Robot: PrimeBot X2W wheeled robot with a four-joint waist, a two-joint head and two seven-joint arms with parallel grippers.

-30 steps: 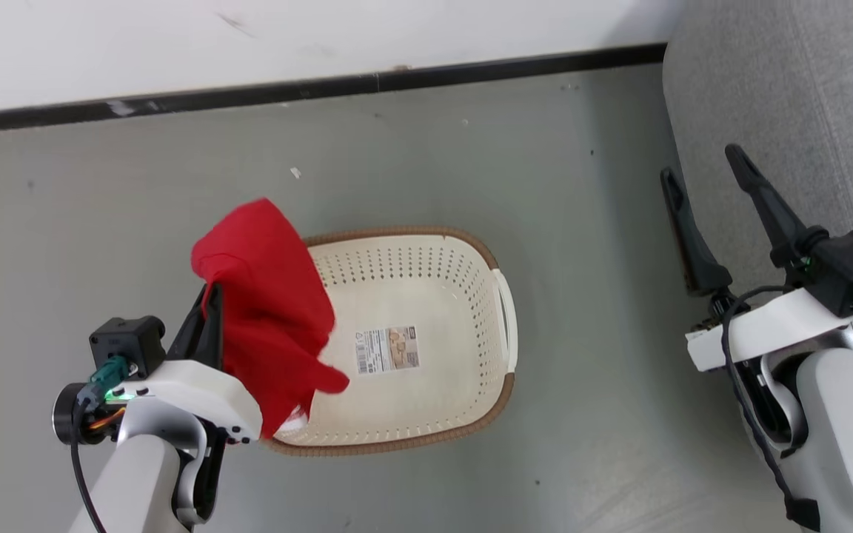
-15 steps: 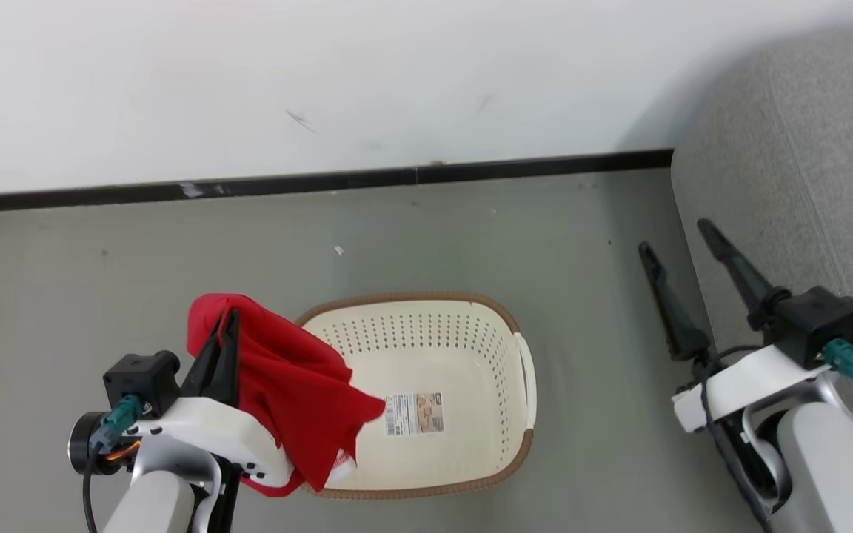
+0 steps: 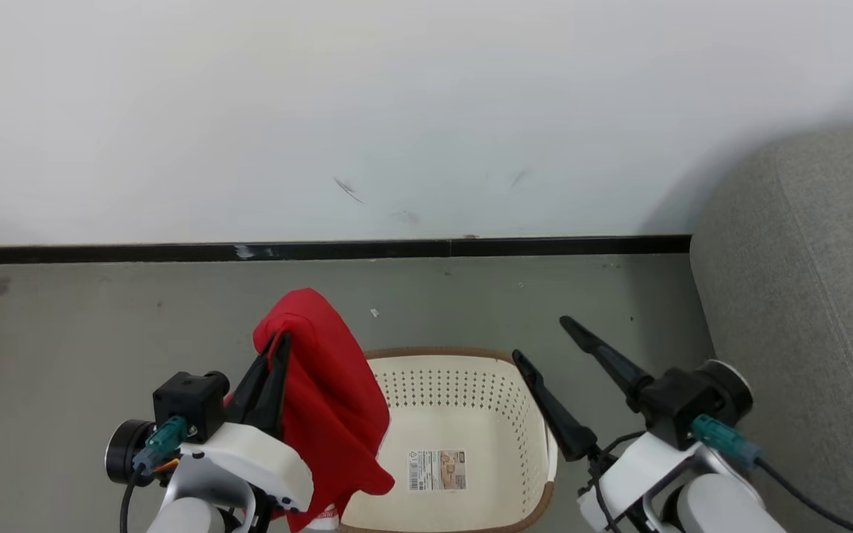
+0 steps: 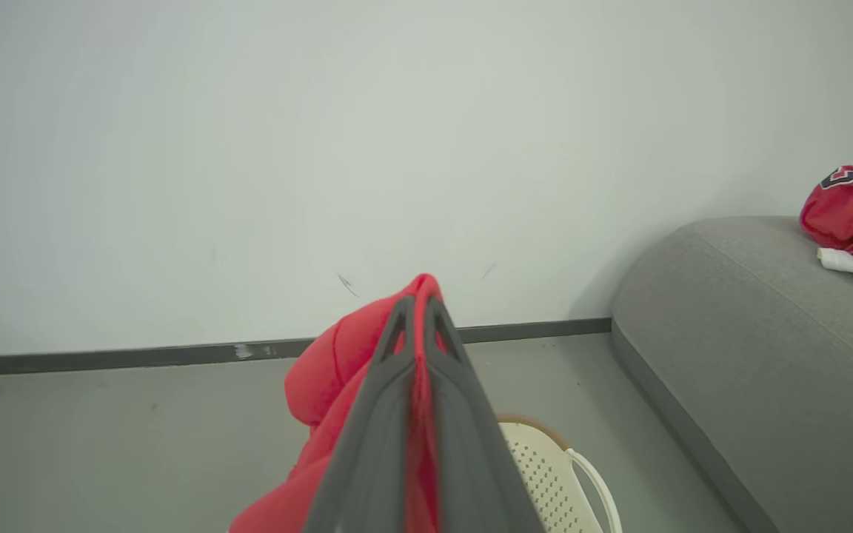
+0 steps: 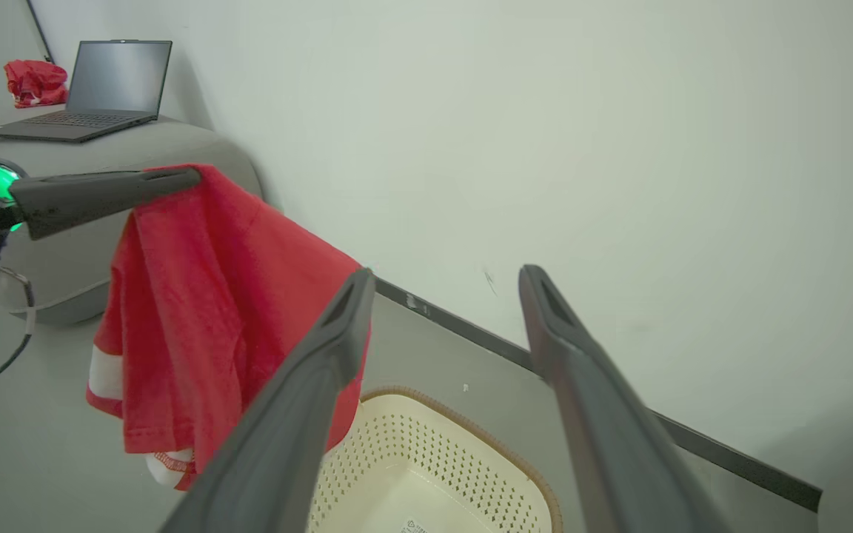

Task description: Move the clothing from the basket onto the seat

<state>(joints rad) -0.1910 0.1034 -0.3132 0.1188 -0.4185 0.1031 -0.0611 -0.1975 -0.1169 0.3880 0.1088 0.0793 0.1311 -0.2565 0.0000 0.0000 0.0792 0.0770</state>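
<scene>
Rightmost a moment ago, the right gripper (image 3: 543,338) has swung left from beside the seat (image 3: 789,311) to the basket's (image 3: 463,385) right rim. At left, the left gripper's (image 3: 281,342) fingers are clamped on a red garment (image 3: 330,414) hanging above the basket's left side. The right gripper's fingers stand apart, empty. Far right, a jersey (image 4: 848,211) lies on the seat.

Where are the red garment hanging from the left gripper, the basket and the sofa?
red garment (image 3: 330,422), head view, middle of the hanging cloth.
basket (image 3: 449,389), head view, perforated far wall.
sofa (image 3: 789,318), head view, rounded grey end.
</scene>
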